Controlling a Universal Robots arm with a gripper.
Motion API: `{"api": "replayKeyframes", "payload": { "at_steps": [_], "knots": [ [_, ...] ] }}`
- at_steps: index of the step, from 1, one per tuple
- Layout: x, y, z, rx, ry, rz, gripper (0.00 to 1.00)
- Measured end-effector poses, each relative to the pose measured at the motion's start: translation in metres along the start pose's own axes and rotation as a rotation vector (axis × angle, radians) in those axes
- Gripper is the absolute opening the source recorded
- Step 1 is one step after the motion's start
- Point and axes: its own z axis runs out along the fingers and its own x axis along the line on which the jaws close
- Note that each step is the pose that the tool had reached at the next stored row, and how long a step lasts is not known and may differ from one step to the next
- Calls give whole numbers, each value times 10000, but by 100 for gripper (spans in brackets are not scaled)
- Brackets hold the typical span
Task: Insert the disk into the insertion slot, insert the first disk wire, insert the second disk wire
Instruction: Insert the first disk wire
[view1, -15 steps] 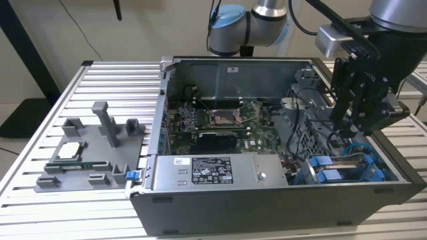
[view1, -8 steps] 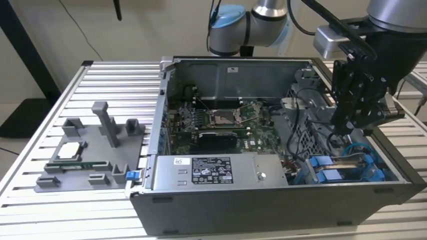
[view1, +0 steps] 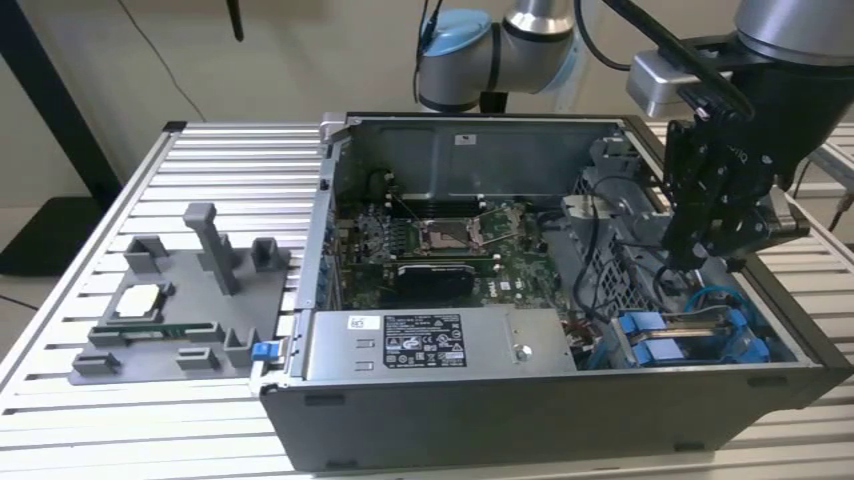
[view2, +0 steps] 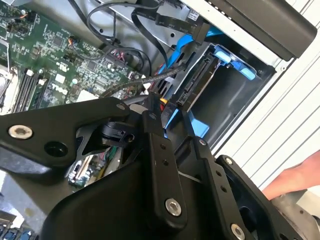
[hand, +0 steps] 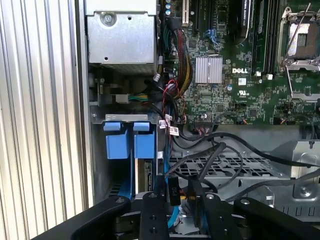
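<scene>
I see the slatted metal table, and on it the open computer case. On the exterior view's left, right beside the case, stands a grey fixture. Inside the case the power supply box lies along the near wall, and the motherboard lies behind it.

My gripper hangs inside the case at the exterior view's right, pointing down over the insertion slot in the near right corner. The disk sits in this slot in its blue carrier and stands on its edge. By my judgement the first step is done.

What matters is that the disk's dark connector edge lies just beyond the fingertips. Its long axis runs almost in line with the fingers, and it faces the inner side of the case.

The fingers stand fully open with a gap between them, and as far as I can see they clamp nothing. A small black connector lies in that gap.

Loose black cables and a braided cable cross the space near the fingertips and may be in the way. A person's hand rests on the table beside the case.
</scene>
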Motion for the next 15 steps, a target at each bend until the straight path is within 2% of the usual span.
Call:
{"api": "replayKeyframes", "payload": {
  "at_steps": [2, 3, 15],
  "knots": [
    [0, 0, 0, 0, 1, 0, 100],
    [0, 0, 0, 0, 1, 0, 0],
    [4, 0, 0, 0, 0, 0, 0]
  ]
}}
